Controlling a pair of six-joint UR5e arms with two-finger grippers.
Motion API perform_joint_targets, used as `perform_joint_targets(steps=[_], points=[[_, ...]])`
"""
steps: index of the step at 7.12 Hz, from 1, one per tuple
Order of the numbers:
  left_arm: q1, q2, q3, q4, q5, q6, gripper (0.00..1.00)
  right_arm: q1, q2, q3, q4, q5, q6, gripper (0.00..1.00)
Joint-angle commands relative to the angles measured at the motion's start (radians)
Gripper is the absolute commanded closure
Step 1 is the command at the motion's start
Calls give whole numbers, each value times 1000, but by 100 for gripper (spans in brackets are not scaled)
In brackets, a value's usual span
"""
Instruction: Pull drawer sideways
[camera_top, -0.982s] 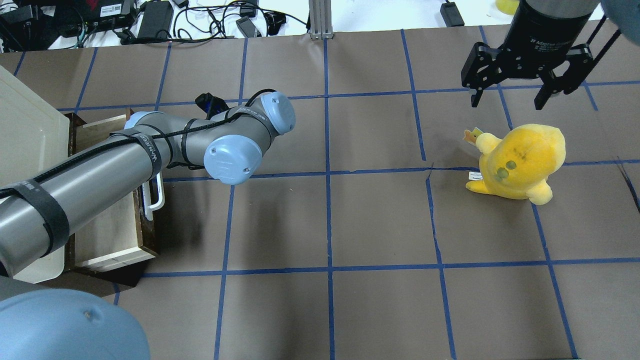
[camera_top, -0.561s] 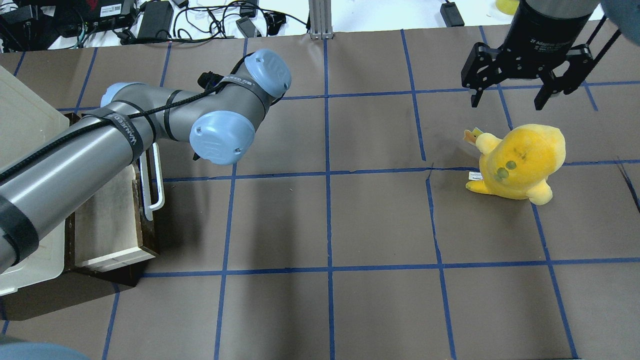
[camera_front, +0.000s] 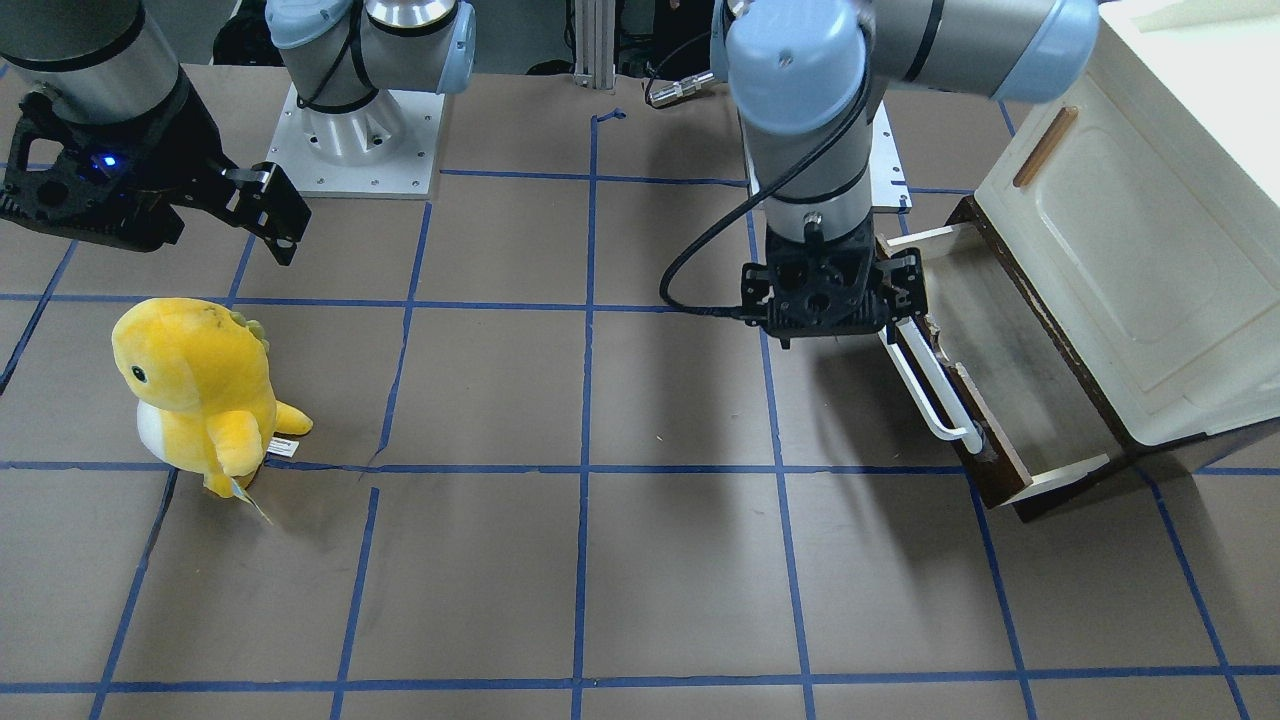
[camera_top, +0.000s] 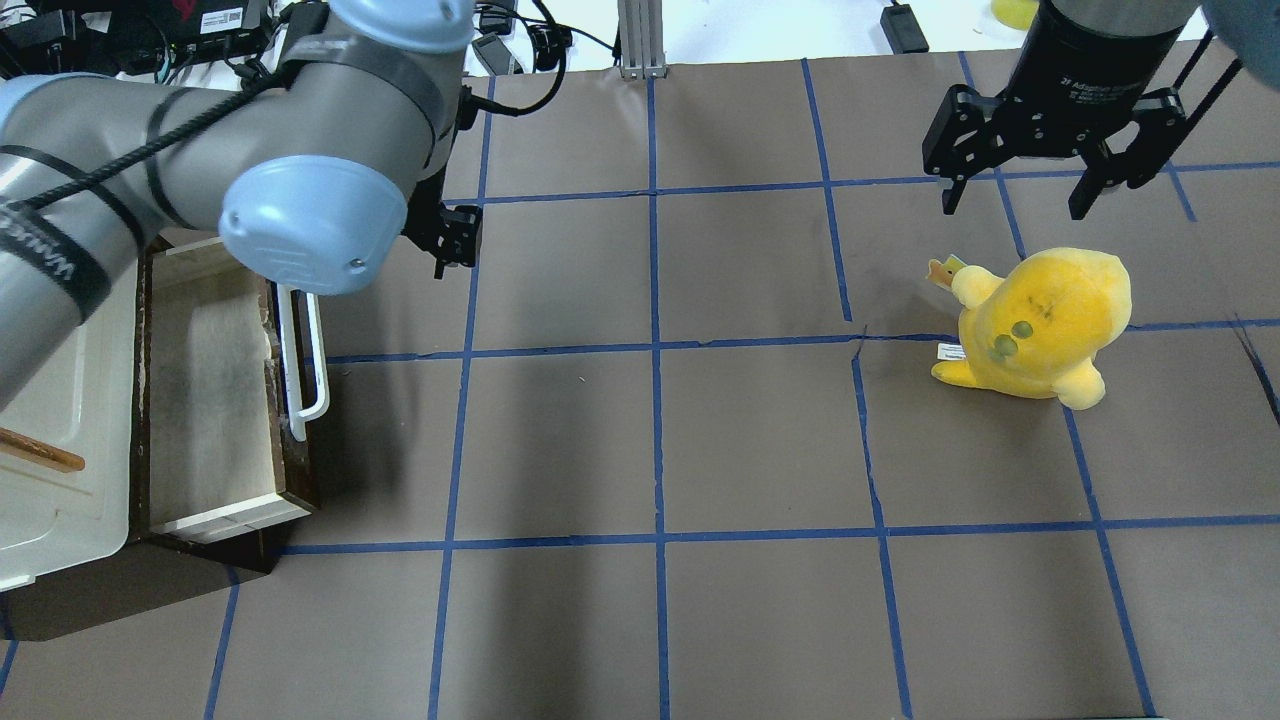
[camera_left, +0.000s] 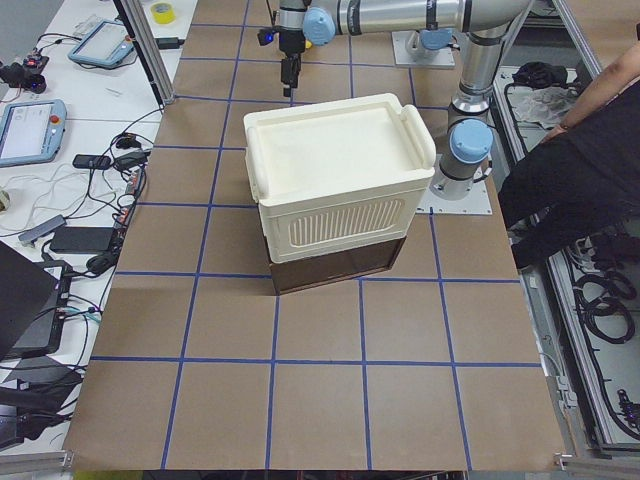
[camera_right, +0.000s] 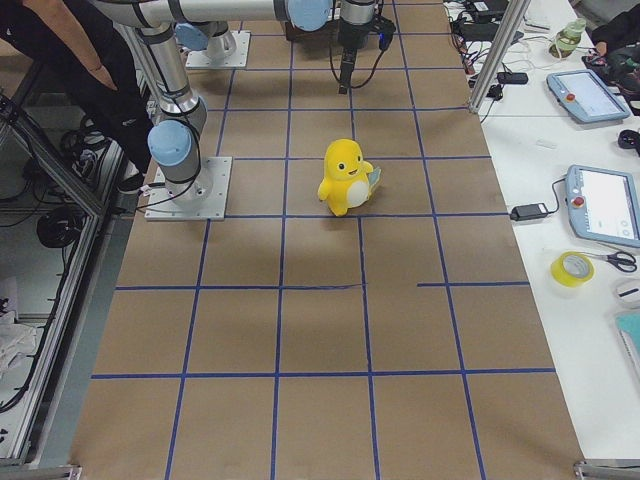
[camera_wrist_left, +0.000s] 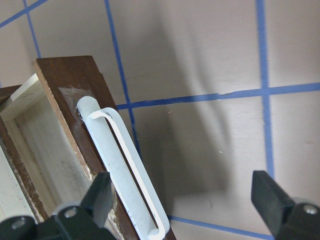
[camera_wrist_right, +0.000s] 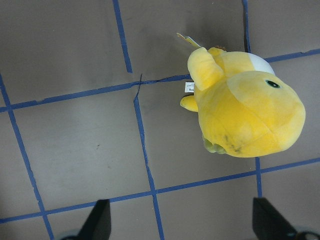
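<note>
Dark brown wood fronts the drawer (camera_top: 210, 390), which stands open at 9 o'clock on the counter (camera_top: 760, 440) in the overhead view. It juts toward 3 o'clock from under the cream cabinet (camera_top: 50, 440). Its greyish bottom and pale inner sides lie bare. The long white bar handle (camera_top: 300, 370) runs along the front from 12 to 6 o'clock.

The left gripper (camera_wrist_left: 185, 200) hangs at about 1 o'clock from the handle's far end, pointing down with its fingers spread wide. In the left wrist view one finger (camera_wrist_left: 97, 195) overlaps the handle and the drawer's front, while the other sits over bare counter. Whether that finger touches the handle cannot be told.

A small wooden handle (camera_front: 1045, 147) sits on the cabinet's door.

Well apart, at 3 o'clock on the counter, stands a yellow plush toy (camera_top: 1040, 320). The right gripper (camera_top: 1015, 205) hovers at its 12 o'clock, fingers apart and holding nothing.
</note>
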Motion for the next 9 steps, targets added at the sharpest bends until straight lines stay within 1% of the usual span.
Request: perform_joint_targets(steps=[1, 2, 3, 5, 7, 8, 9], points=[[131, 124, 10, -94, -276, 13, 0, -1, 0, 0, 0, 0, 0, 0], [174, 163, 10, -137, -287, 40, 0, 0, 0, 0, 0, 0, 0, 0], [182, 187, 10, -173, -295, 58, 0, -1, 0, 0, 0, 0, 0, 0], [187, 186, -1, -193, -304, 69, 0, 0, 0, 0, 0, 0, 0, 0], [194, 186, 8, -201, -297, 149, 0, -1, 0, 0, 0, 0, 0, 0], [205, 186, 10, -204, -298, 243, 0, -1, 0, 0, 0, 0, 0, 0], [207, 187, 10, -202, -304, 238, 0, 0, 0, 0, 0, 0, 0, 0]])
